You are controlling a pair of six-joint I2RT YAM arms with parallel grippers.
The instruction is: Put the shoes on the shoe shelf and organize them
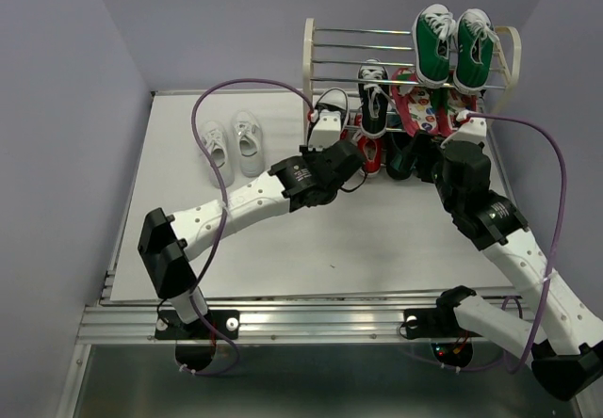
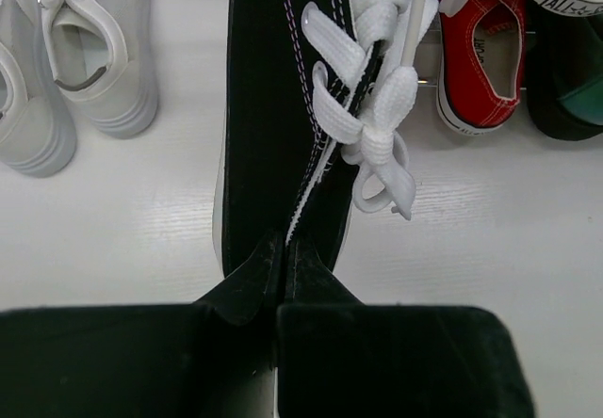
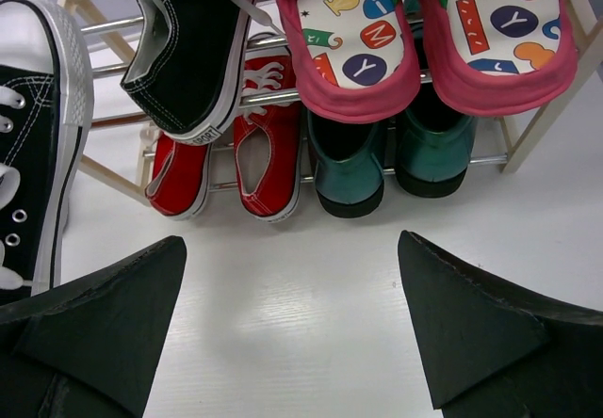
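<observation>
The left gripper (image 2: 283, 265) is pinched tight on a black shoe (image 2: 264, 107), just in front of the shoe shelf (image 1: 308, 53). The right gripper (image 3: 292, 249) is spread apart, holding nothing, facing the shelf. Red shoes (image 3: 271, 184) sit on the shelf's bottom rods. White shoes (image 1: 249, 143) lie left of the shelf.

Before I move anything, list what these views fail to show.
- Left wrist: toe of the black sneaker, cut by the top edge; its heel, behind the left tool.
- Top external: the teal shoes, mostly behind the right arm.
- Right wrist: far ends of the flip-flops, cut by the top edge.
</observation>
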